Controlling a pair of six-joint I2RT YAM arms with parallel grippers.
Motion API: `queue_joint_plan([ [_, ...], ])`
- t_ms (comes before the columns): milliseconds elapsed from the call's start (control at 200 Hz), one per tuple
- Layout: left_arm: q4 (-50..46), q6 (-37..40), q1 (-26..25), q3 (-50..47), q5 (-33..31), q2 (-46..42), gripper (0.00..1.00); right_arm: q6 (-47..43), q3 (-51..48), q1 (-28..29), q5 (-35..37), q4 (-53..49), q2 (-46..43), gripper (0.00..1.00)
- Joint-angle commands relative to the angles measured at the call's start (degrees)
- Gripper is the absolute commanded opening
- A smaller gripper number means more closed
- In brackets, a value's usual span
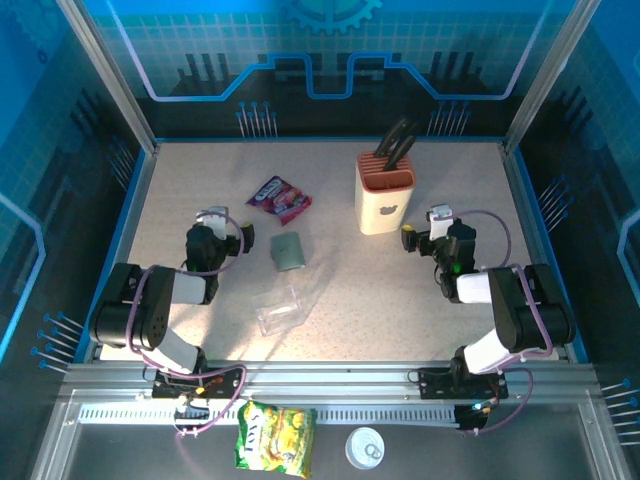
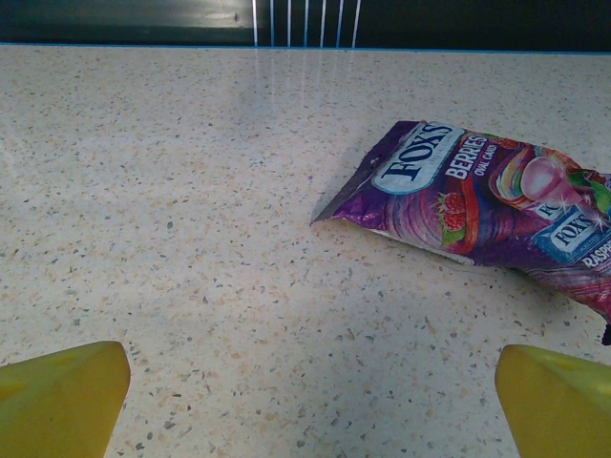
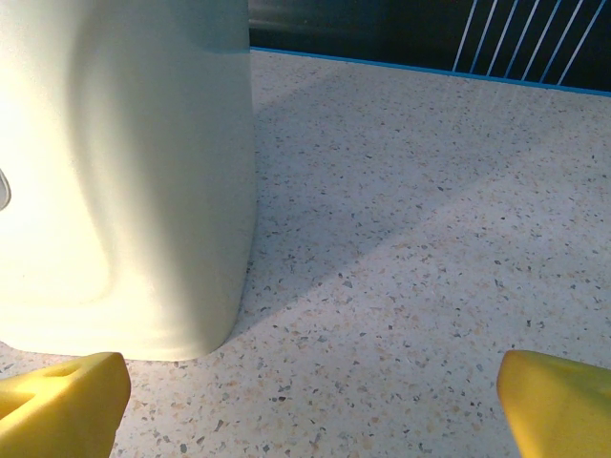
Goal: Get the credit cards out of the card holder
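- Fingers (image 2: 57, 401) spread wide on left gripper (image 2: 305, 405) and right gripper (image 3: 310, 405), nothing held.
- Holder (image 1: 289, 250) lies shut mid-table between both arms, either could reach it; cards presumably tucked inside.

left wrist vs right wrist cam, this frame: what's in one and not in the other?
Left wrist: a purple Fox's berries snack packet lying flat on the right, nothing between the jaws. Right wrist: the beige knife block standing close on the left, its shadow falling across the surface. Both: the speckled table and open yellow jaws at the bottom corners.
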Motion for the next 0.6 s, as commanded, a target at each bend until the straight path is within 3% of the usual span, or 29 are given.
queue_joint_plan([
  [0,0.3,-0.2,0.6,0.9,0.9,-0.6,0.99,0.2,0.5,0.5,4.2,1.3,-0.2,1.0],
  [110,-5.7,0.7,-0.4,2.4,-0.2,-4.4,0.99,-0.4,-1.0,1.4,5.7,2.4,-3.2,1.0],
  [255,-16.9,0.7,-1.3,6.0,-0.6,-8.7,0.99,-0.7,-0.3,1.9,7.2,-4.0,-9.4,1.0],
  [595,-38.6,-8.3,-5.1,9.9,-6.1,-22.5,0.99,2.6,8.2,4.3,5.9,-36.5,-23.2,1.0],
])
